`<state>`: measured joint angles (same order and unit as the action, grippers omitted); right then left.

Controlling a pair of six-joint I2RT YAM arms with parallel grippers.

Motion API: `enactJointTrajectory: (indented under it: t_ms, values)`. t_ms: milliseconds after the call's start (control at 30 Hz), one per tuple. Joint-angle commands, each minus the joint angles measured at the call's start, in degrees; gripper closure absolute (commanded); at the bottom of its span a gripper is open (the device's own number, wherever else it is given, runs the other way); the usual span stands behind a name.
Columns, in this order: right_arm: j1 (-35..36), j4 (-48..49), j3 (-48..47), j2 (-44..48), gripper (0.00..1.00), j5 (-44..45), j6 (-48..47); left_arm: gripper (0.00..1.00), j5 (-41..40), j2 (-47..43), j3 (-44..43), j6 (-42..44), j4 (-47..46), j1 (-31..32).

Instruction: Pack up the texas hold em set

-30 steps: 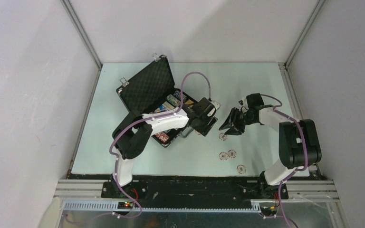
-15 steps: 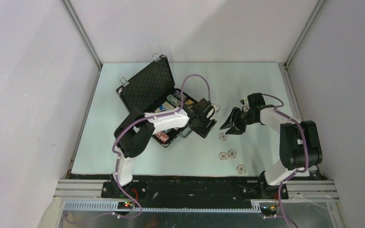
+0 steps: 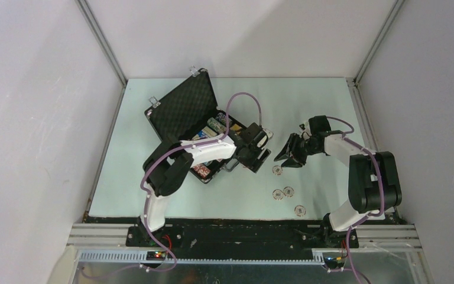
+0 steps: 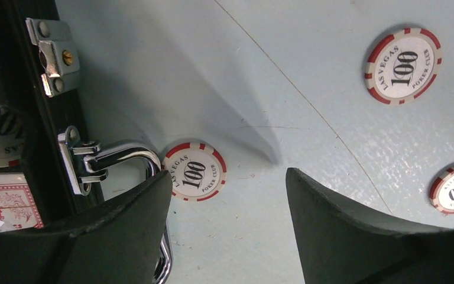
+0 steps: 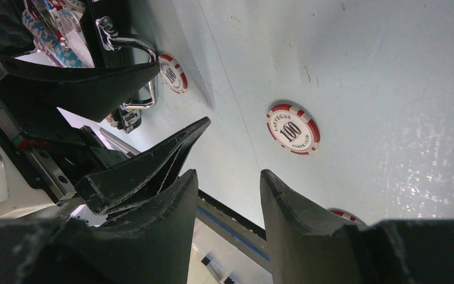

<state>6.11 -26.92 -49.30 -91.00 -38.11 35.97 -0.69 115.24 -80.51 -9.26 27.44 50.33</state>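
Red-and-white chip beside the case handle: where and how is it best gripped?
The chip lies flat on the table, so pinch opposite rim edges from straight above. The chrome handle crowds one side; probably close across the two free sides.

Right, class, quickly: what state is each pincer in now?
Left pincer: open, holding nothing.
Right pincer: open, holding nothing.

Robot lab test cell, not a home or shop. Plain white panel walls (image 3: 29, 118) close off the left, far and right sides, framed by aluminium extrusion posts (image 3: 103, 44). A pale table (image 3: 319, 100) sits inside. Two white-and-black arms (image 3: 165, 171) are bolted to a black rail (image 3: 242, 234) at the near edge. Purple cables (image 3: 242, 94) loop along both. A slotted cable duct (image 3: 213, 257) runs nearest, with a small board (image 3: 156, 254) and red wiring beside it.
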Motion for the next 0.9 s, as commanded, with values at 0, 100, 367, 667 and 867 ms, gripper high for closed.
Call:
enactJointTrajectory:
  t_ms: [0,100,367,667,867]
  values:
    - [-0.4,-0.1,-0.1,1.9,0.54,0.2,-0.2,0.2,-4.1,3.1,-1.7,-1.6,3.6,-0.3]
    - [-0.4,-0.1,-0.1,2.1,0.54,0.1,0.0,0.2,-4.4,2.8,-0.7,-2.0,2.7,-0.3]
    - [-0.7,-0.2,-0.1,2.6,0.54,0.1,0.1,0.31,9.9,3.2,-1.0,0.8,3.4,-0.1]
    - [-0.9,-0.2,-0.1,2.6,0.54,0.4,0.2,0.34,22.3,1.7,0.0,6.2,8.0,2.1]
    - [-1.1,-0.4,-0.1,2.9,0.54,0.3,0.2,0.36,22.9,2.6,-1.7,7.6,10.7,2.6]
